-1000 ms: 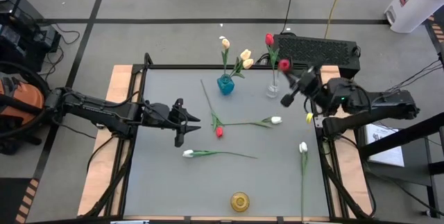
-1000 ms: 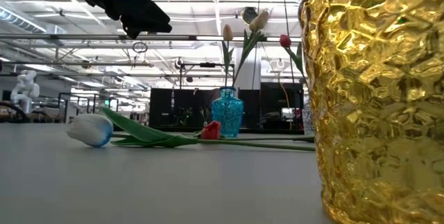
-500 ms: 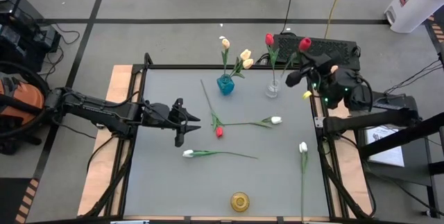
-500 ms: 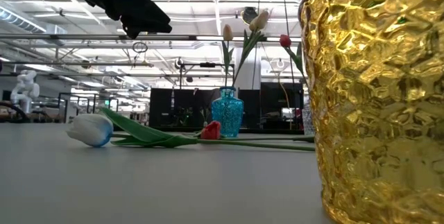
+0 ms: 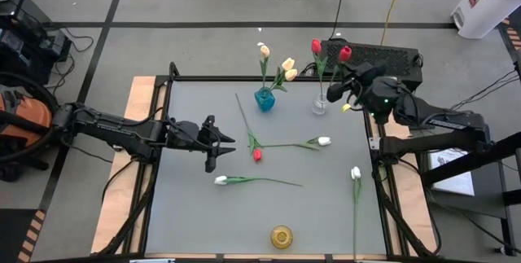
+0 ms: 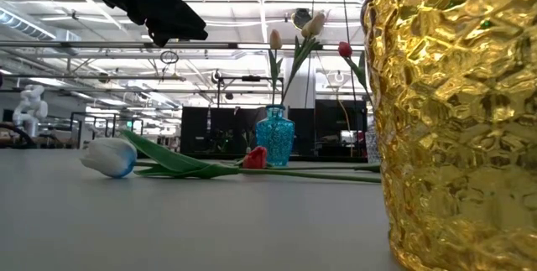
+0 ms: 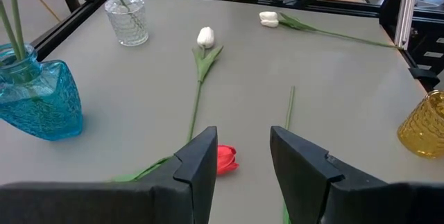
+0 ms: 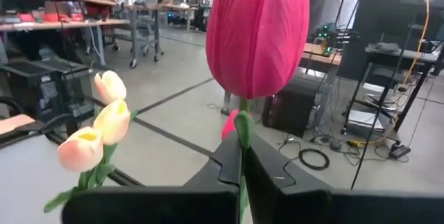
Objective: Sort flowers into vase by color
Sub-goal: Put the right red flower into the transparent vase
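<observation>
My right gripper [image 5: 337, 89] is shut on a red tulip [image 5: 345, 53], high beside the clear vase [image 5: 319, 104] at the table's far right. That vase holds another red tulip [image 5: 316, 46]. The blue vase [image 5: 264, 98] holds cream-yellow tulips [image 5: 288, 66]. A red tulip [image 5: 257, 155] and three white tulips [image 5: 324, 141] [image 5: 221, 180] [image 5: 356, 173] lie flat on the table. My left gripper [image 5: 213, 142] hovers open left of the lying red tulip [image 7: 226, 159]. In the left wrist view that bud lies on the table beyond and between its fingers. My right gripper pinches the red tulip's stem [image 8: 241, 135] just below the bud, between its two fingers [image 8: 220, 163]. The fingers reach in level from the table's right and lie across the stem. The bud [image 8: 257, 30] stands upright above them, clear of the table. The lower stem is hidden by the gripper.
A gold vase [image 5: 282, 236] stands near the table's front edge and fills the right of the low view [image 6: 453, 120]. A black box [image 5: 374, 58] sits just behind the far right corner. The table's black frame rail [image 5: 244, 78] runs along the far edge.
My right gripper has swung with the red tulip toward the table's far edge, then a little left toward the clear vase. It has rolled as it went, so the bud now stands up above the fingers. My left gripper has kept still.
</observation>
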{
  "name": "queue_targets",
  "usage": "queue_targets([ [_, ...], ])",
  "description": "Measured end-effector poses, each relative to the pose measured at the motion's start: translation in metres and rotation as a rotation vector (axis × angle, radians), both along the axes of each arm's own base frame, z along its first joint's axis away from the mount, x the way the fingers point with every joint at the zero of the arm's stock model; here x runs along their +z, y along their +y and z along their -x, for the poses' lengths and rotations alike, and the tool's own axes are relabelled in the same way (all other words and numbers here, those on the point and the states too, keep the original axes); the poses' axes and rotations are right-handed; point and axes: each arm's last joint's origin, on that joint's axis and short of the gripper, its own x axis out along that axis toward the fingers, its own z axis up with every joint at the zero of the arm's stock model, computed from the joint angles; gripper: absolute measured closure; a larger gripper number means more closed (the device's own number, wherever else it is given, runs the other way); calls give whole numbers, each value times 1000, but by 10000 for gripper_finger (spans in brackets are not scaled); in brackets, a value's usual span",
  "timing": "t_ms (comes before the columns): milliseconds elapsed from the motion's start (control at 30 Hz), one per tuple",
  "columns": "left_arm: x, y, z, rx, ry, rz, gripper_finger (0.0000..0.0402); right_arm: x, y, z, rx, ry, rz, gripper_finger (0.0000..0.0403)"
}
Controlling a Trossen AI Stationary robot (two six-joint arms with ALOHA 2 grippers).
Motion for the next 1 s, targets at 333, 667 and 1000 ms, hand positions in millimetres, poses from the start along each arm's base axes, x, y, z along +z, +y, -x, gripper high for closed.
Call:
queue_targets([
  [333, 0, 0, 0, 0, 0, 0, 261, -4, -1, -7, 29, 44, 1, 402],
  [667, 0, 0, 0, 2, 4, 4, 261, 1, 3, 1, 136, 46, 20, 403],
  [1000, 0, 0, 0, 2, 5, 5, 261, 12, 14, 52, 162, -91, 68, 403],
])
